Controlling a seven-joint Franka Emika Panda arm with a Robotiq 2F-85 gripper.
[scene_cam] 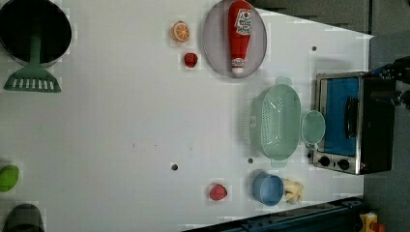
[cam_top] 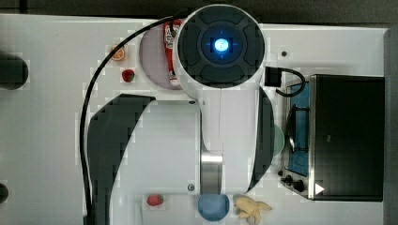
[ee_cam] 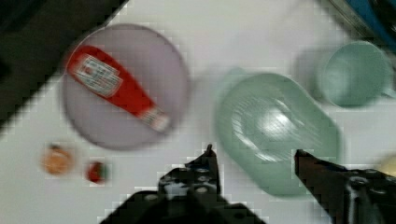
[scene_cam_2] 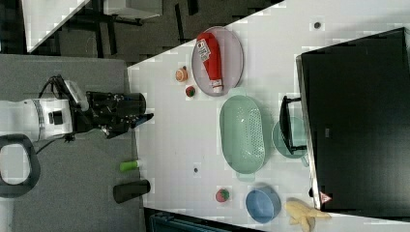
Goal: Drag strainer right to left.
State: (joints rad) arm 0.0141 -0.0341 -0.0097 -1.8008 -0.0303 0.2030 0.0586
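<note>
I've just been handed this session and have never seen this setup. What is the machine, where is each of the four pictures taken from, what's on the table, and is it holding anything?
It is a single white robot arm with a two-fingered end effector. The top view looks straight down over the arm. The left and right views are two more off-arm cameras over the white table. The wrist view rides on the arm's wrist and looks past the fingers.

On the table: the pale green strainer, a small green cup between it and a toy oven, a ketchup bottle lying on a grey plate, a blue bowl, a banana, an orange slice, some strawberries, and a dark pot with a green spatula.

The end effector is open and holds nothing; in the wrist view it is above the strainer, not touching it.
</note>
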